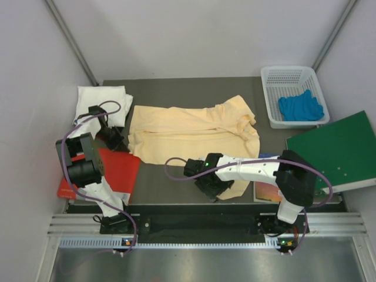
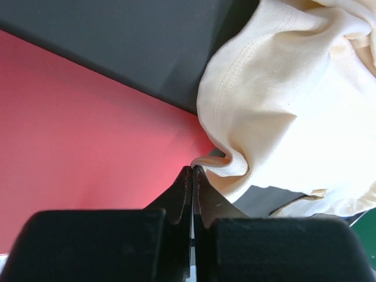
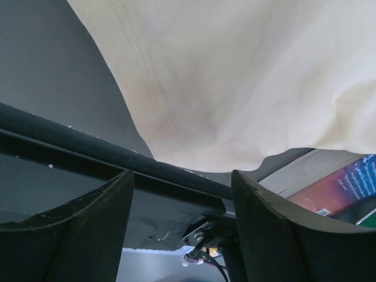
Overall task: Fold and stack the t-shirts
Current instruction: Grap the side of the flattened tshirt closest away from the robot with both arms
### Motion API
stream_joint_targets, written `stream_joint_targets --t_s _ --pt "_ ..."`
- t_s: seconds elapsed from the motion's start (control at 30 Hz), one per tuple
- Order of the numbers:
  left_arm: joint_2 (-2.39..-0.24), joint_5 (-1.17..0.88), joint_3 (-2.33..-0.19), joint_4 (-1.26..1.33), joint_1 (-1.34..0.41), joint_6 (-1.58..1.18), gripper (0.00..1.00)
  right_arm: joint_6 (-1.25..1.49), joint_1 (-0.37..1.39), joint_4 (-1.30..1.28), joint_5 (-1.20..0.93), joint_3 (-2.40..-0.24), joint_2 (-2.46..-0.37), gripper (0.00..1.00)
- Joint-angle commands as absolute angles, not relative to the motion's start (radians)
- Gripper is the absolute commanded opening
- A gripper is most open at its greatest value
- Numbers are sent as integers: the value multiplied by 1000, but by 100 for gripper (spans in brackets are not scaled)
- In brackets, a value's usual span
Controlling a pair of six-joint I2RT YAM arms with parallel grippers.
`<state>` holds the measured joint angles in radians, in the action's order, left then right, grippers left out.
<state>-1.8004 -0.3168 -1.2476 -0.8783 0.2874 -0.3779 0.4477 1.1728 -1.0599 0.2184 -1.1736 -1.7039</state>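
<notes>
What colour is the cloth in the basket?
The cloth is blue, best seen in the top external view.

My dark grey table (image 1: 176, 88) sits boxed in by plain pale walls (image 1: 200, 35), evenly lit. A slotted aluminium rail (image 1: 205, 223) runs along its near edge, with a dull metal sheet (image 1: 205, 264) beyond.

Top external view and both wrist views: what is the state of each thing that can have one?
peach-yellow t-shirt, spread out, rumpled, not yet folded
white t-shirt, folded, at the far left corner
left end effector, shut, tips at the peach-yellow hem
right end effector, open, nothing between its fingers
basket, upright, holds a blue cloth
green folder, closed
red folder, closed, lying flat
</notes>
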Motion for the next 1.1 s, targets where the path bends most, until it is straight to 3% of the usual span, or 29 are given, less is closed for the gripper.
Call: stream_joint_targets --t_s 0.0,0.2,0.33,0.37,0.43,0.47,0.57,0.67,1.07 --pt "-1801 -354 -1278 -885 301 -360 0 479 1216 -997 314 -1148 -1723 67" --pt "-1810 -368 -1282 -874 302 -368 0 445 1218 -930 382 -1126 -1804 68" --pt "-1799 -361 -1278 -870 302 -373 0 408 1218 -884 371 -1126 -1830 61" --pt "-1798 -359 -1278 -871 304 -374 0 402 1219 -874 367 -1126 -1835 48" --pt "-1792 -353 -1276 -871 307 -373 0 387 1218 -865 345 -1120 -1835 39" --pt "-1790 -351 -1276 -876 307 -373 0 382 1218 -864 342 -1118 -1833 29" --pt "-1778 -350 -1281 -890 310 -373 0 376 1218 -877 331 -1115 -1825 15" --pt "-1747 -319 -1289 -926 314 -364 0 385 1218 -920 324 -1124 -1778 8" --pt "-1586 -296 -1310 -1091 333 -348 0 417 1207 -1149 391 -1311 -1592 0"
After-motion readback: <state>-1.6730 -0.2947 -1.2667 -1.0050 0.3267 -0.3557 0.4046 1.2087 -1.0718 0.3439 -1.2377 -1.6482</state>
